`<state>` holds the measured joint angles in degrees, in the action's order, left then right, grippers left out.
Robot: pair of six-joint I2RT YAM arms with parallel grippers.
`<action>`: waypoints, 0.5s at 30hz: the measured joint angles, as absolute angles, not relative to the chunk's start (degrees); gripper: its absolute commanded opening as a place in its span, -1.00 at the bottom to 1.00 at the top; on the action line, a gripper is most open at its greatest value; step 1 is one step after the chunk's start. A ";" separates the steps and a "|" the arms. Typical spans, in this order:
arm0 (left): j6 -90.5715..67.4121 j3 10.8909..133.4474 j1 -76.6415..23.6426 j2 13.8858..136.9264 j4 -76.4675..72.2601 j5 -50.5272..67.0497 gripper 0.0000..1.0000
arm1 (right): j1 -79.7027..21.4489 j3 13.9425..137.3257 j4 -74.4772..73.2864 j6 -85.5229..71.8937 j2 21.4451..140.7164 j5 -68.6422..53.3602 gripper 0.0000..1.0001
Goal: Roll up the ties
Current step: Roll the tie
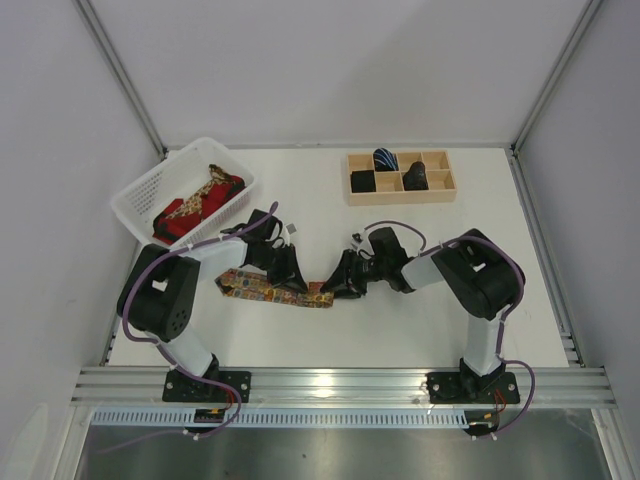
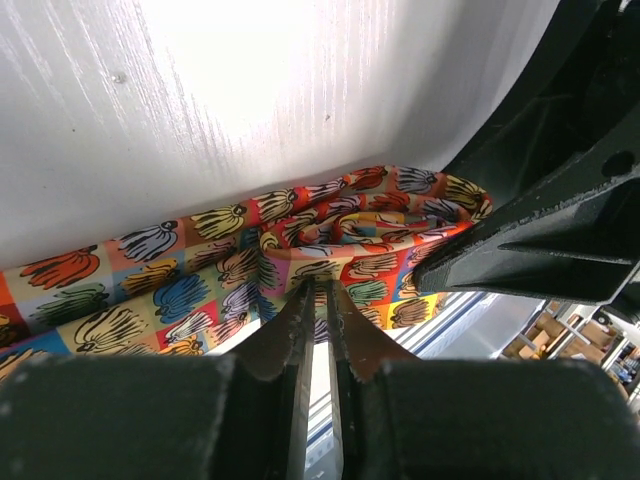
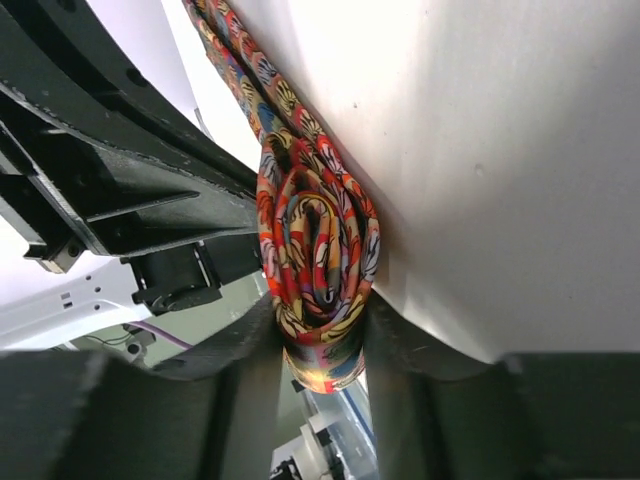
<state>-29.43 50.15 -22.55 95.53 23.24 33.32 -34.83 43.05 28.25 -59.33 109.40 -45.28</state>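
Multicoloured tie (image 1: 255, 286) lies flat on the desk (image 1: 400, 325), front half, left of centre. Left tool (image 2: 318, 296) is pinched onto the flat stretch. Right tool (image 3: 320, 325) clamps the rolled end (image 3: 318, 250). Fabric looks soft, light and slippery, likely to unwind, so hold the roll by its sides.

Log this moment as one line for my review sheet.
multicoloured tie: partly rolled | left gripper: pinching unrolled part | right gripper: closed around rolled end
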 measured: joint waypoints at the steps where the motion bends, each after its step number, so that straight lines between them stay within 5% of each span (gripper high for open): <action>1: -29.43 50.13 -22.52 95.55 23.18 33.32 -0.70 | -34.83 43.07 28.38 -59.64 109.40 -45.39 -0.31; 5: -29.43 50.02 -22.52 95.74 22.94 33.39 -0.71 | -34.89 43.22 28.53 -60.01 109.43 -45.65 -0.77; 9: -29.43 50.02 -22.61 96.20 22.65 33.63 -0.73 | -34.89 43.62 27.59 -59.94 109.38 -45.76 -0.98; 15: -29.89 50.04 -24.88 97.25 21.56 34.06 -0.74 | -34.72 44.18 20.88 -58.04 106.41 -45.25 -1.00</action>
